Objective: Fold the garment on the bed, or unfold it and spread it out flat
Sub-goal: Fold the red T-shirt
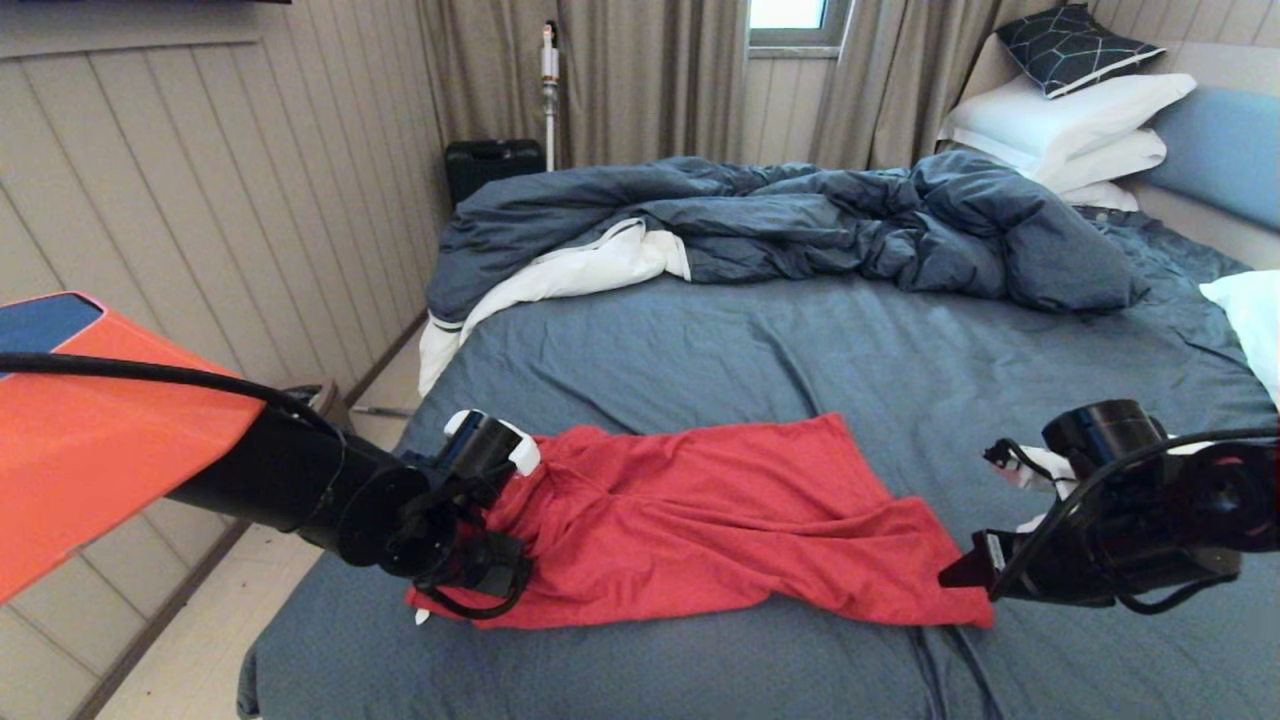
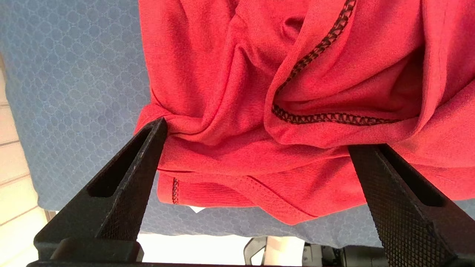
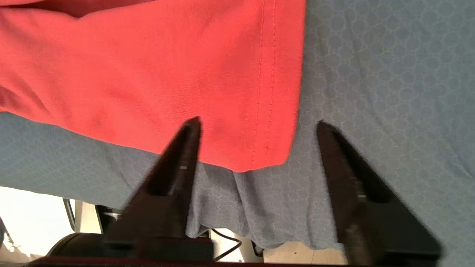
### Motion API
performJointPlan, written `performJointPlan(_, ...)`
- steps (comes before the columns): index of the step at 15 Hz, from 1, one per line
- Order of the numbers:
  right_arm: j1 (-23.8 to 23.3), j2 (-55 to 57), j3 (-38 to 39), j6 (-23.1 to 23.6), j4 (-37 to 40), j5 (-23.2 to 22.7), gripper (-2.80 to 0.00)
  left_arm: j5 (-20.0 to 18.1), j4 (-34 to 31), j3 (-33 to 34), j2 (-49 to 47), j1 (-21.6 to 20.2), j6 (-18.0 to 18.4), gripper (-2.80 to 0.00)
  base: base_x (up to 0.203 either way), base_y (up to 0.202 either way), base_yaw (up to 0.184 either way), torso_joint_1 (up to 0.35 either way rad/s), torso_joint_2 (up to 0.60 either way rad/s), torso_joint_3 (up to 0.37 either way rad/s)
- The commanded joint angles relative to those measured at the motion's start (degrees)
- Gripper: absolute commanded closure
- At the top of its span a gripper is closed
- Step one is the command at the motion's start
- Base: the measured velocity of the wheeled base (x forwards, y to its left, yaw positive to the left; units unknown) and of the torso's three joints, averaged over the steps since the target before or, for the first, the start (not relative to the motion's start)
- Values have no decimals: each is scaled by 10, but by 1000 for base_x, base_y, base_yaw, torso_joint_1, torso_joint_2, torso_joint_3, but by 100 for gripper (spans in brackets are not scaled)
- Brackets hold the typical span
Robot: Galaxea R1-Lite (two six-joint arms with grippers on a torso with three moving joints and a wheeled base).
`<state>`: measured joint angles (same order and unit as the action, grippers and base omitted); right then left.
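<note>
My right hand (image 3: 256, 126) is open, with its two fingers standing apart on either side of the shirt's (image 1: 700, 520) hemmed corner. It holds nothing. The corner lies flat on the sheet between the fingers, so I think this end is laid where it should be.

My left hand (image 2: 256, 141) is spread wide at the other end of the shirt. The bunched, wrinkly cloth sits between its fingers, but they do not squeeze it. That end is puffy, with a dark stitched seam showing, so it may need smoothing.

The red shirt lies stretched across the near part of the bed (image 1: 800, 350), from one hand to the other. Farther back are a rumpled dark blue blanket (image 1: 800, 215) and white pillows (image 1: 1070, 125).
</note>
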<state>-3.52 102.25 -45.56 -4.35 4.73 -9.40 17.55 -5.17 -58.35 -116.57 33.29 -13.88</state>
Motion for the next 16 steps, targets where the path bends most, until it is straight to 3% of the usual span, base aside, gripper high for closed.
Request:
performJointPlan(1,0,7,0,0,0,-1,-280,1,1,1,1,-1,-1,-280,0,0,0,0,0,0)
performJointPlan(14,16,50,-16,-3,-1,13,-280,-2,2,-12,-28,-7,-6,-280,0,0,0,0,0,0)
performJointPlan(15,16,51,-16,-2,-2,18,-268,-2,2,-12,-28,-7,-5,-280,0,0,0,0,0,0)
performJointPlan(16,18,52,-13,2,-2,21,0,-3,2,-12,-28,-7,-5,0,0,0,0,0,0,0)
